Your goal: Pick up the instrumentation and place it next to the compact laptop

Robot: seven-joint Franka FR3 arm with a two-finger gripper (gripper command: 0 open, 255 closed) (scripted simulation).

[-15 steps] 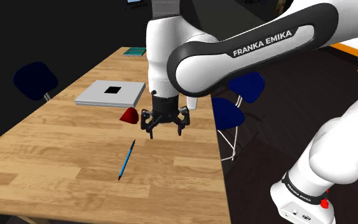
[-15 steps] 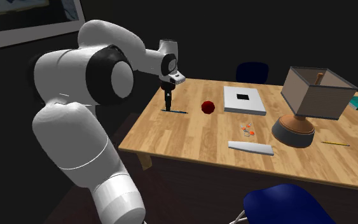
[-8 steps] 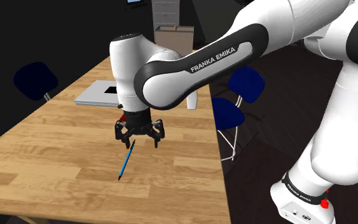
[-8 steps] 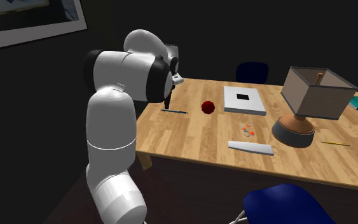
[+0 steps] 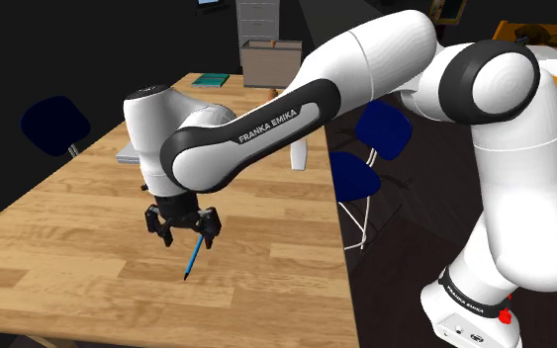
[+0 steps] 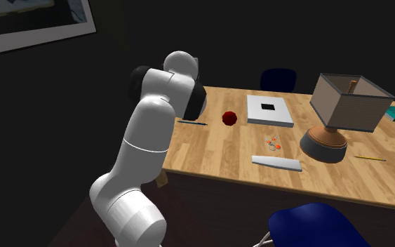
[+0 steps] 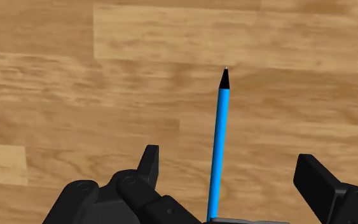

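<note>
Approach step: the pincer (image 5: 181, 228) hangs wide open and empty over the blue pen (image 5: 192, 262) near one end of the desk (image 5: 68, 259). Next, it probably needs to descend astride the pen and close.

Even, bright light falls on the wooden table (image 5: 88, 257) in the shoulder view, palest from seven to ten o'clock, while the room from twelve to three o'clock lies dim. The white arm (image 5: 365, 59) takes soft light from above, and its undersides shade to grey. In the second exterior view the tabletop glows warm against a near-black wall at nine o'clock. In the wrist view the wood is flatly lit, and the blue pen (image 7: 220, 146) stands out vivid.
</note>
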